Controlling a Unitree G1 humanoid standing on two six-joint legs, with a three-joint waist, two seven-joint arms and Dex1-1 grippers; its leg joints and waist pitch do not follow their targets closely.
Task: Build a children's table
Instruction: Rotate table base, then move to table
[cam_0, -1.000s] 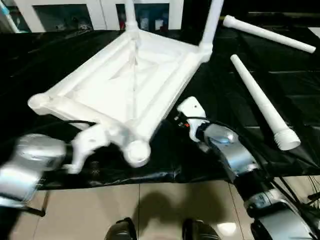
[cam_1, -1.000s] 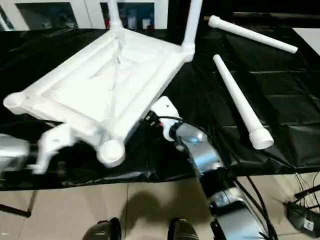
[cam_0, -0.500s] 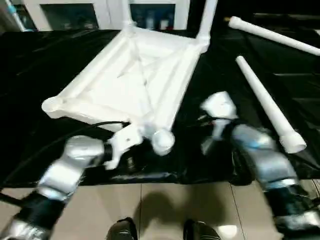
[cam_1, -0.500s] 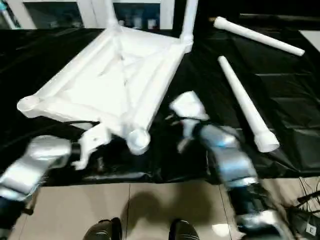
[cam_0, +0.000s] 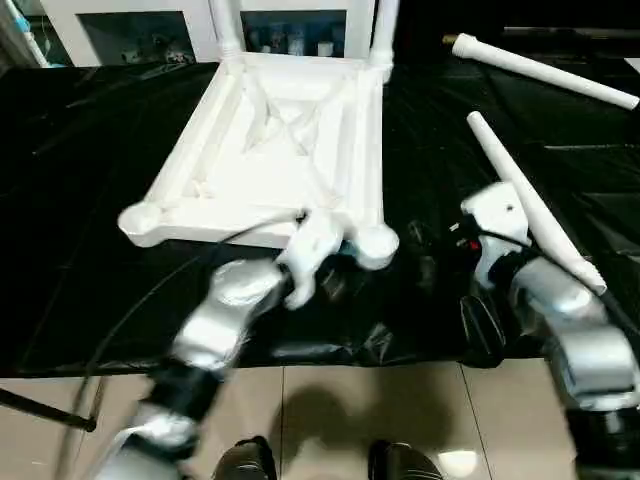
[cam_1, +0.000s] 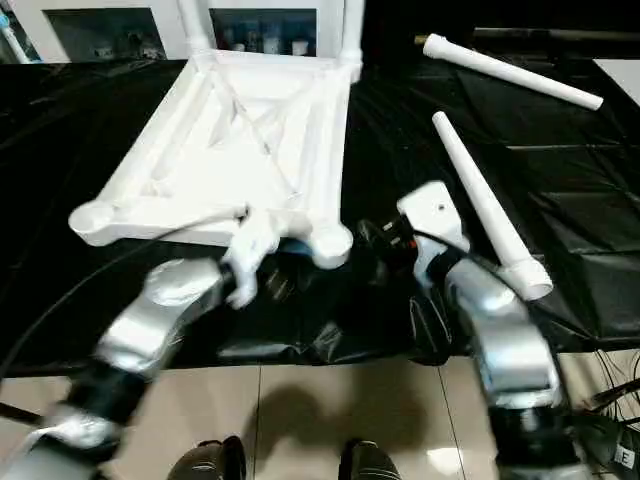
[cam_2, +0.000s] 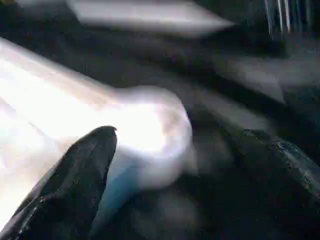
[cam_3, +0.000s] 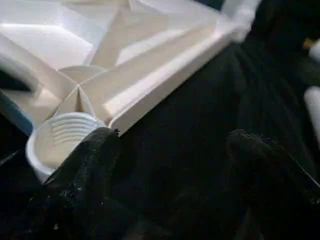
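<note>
Leg-fitting stage: left end effector turning the table top at its near corner, right (cam_3: 170, 170) open and empty; next, grasp loose leg (cam_0: 525, 200) for near socket (cam_0: 377, 243).

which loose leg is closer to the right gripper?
The nearer loose leg, lying beside the right gripper with its wide end toward the table's front edge. The other loose leg lies far back, well away from the gripper.

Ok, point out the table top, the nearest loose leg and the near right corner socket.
table top (cam_0: 262, 170): left eye view, on its ribbed underside.
nearest loose leg (cam_0: 515, 185): left eye view, on the middle of the tube.
near right corner socket (cam_3: 60, 135): right wrist view, on its threaded inside.
</note>
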